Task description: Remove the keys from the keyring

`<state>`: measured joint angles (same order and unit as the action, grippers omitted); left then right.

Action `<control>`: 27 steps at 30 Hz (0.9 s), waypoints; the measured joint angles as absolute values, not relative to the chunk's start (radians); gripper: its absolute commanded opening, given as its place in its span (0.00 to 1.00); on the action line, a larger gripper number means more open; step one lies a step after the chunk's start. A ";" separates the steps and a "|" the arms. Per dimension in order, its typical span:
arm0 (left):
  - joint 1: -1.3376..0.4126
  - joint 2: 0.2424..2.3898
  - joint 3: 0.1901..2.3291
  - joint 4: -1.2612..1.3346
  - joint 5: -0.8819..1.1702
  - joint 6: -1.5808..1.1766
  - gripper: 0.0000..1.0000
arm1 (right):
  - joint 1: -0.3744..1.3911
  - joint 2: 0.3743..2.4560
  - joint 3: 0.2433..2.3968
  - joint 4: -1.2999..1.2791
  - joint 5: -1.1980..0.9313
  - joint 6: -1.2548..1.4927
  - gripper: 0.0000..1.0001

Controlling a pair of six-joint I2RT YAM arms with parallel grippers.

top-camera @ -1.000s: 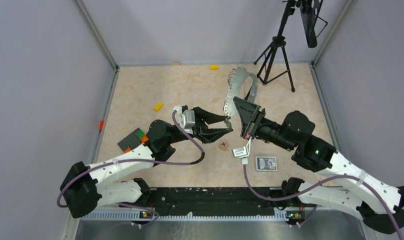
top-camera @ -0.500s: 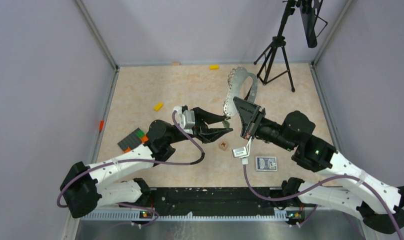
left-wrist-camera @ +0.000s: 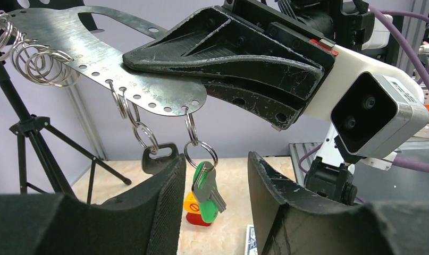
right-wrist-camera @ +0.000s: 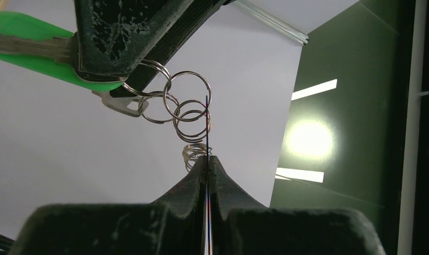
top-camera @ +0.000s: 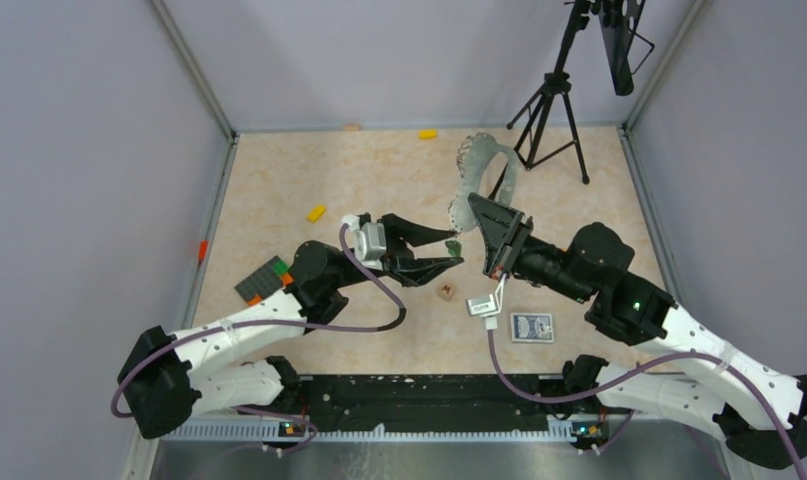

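Note:
The keyring (top-camera: 482, 160), a flat grey D-shaped plate with a row of small holes, is held up off the table. My right gripper (top-camera: 476, 212) is shut on its near end. In the right wrist view my right gripper (right-wrist-camera: 207, 159) clamps the plate edge-on. In the left wrist view the keyring (left-wrist-camera: 90, 45) carries several wire rings. A green-headed key (left-wrist-camera: 205, 192) and a dark key (left-wrist-camera: 159, 157) hang from it. My left gripper (left-wrist-camera: 215, 167) is open, its fingers either side of the green key without touching it. In the top view the left gripper (top-camera: 456, 250) is just below the plate's end.
A small brown cube (top-camera: 446, 291) and a card box (top-camera: 531, 327) lie near the front. A yellow block and a green-grey-orange block (top-camera: 267, 278) lie left, another yellow block at the back middle. A black tripod (top-camera: 552, 110) stands at the back right. A red-yellow toy (left-wrist-camera: 193, 211) lies below the keys.
My left gripper has shifted slightly, and the green key now shows between its fingertips. The right gripper and keyring have barely moved.

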<state>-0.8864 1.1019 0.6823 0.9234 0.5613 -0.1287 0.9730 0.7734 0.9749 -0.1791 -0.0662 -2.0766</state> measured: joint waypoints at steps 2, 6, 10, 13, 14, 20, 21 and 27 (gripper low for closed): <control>-0.886 1.102 0.682 0.923 0.562 -0.128 0.48 | 0.973 0.773 0.975 -0.179 -0.067 -2.077 0.00; -0.886 1.102 0.682 0.923 0.564 -0.128 0.45 | 0.973 0.773 0.975 -0.179 -0.070 -2.077 0.00; -0.886 1.102 0.682 0.923 0.566 -0.128 0.44 | 0.973 0.773 0.975 -0.175 -0.075 -2.076 0.00; -0.886 1.103 0.682 0.923 0.569 -0.129 0.44 | 0.973 0.773 0.975 -0.164 -0.079 -2.076 0.00; -0.886 1.104 0.682 0.923 0.570 -0.129 0.43 | 0.973 0.773 0.975 -0.163 -0.080 -2.076 0.00; -0.886 1.106 0.676 0.923 0.572 -0.130 0.42 | 0.973 0.773 0.975 -0.160 -0.084 -2.075 0.00; -0.886 1.106 0.676 0.923 0.572 -0.130 0.42 | 0.973 0.773 0.975 -0.160 -0.084 -2.075 0.00; -0.886 1.106 0.676 0.923 0.569 -0.129 0.46 | 0.973 0.771 0.970 -0.155 -0.084 -2.072 0.00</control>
